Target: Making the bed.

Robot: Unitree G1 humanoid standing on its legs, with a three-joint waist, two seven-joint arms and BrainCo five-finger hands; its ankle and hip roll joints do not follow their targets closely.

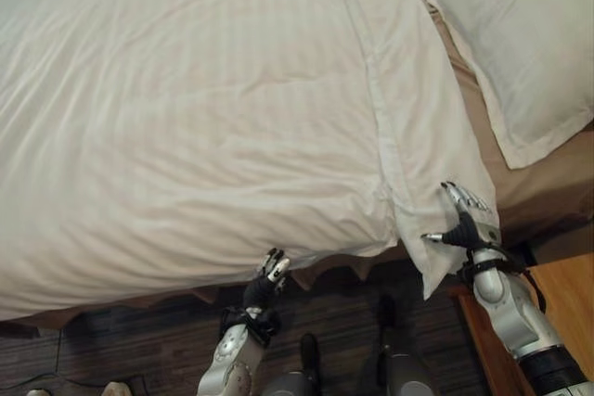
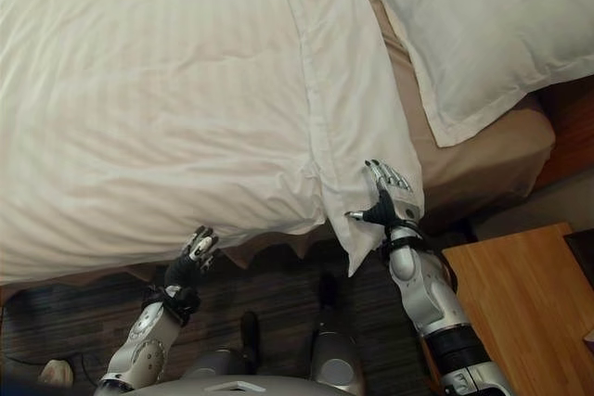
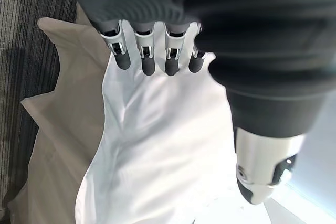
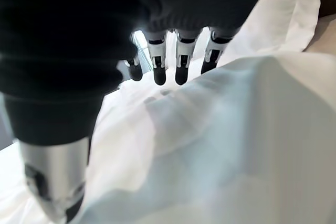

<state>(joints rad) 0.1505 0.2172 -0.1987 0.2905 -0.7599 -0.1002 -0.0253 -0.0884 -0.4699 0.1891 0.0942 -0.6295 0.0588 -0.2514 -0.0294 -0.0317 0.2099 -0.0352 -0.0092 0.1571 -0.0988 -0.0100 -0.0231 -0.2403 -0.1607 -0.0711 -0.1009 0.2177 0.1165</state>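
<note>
Resting open on duvet (image 1: 213, 118) corner, right robot hand (image 1: 467, 217), left robot hand (image 1: 269, 274) open, bed edge cropped.

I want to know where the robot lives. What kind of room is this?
Probably a bedroom: a big bed with a white duvet, a pillow at its head, and a wooden bedside table.

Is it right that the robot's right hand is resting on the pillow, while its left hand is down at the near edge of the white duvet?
Not quite. The right hand rests with straight fingers on the folded-over corner of the white duvet, not on the pillow, which lies apart farther up the bed; the right eye view shows this. The left hand is indeed at the duvet's near edge.
</note>
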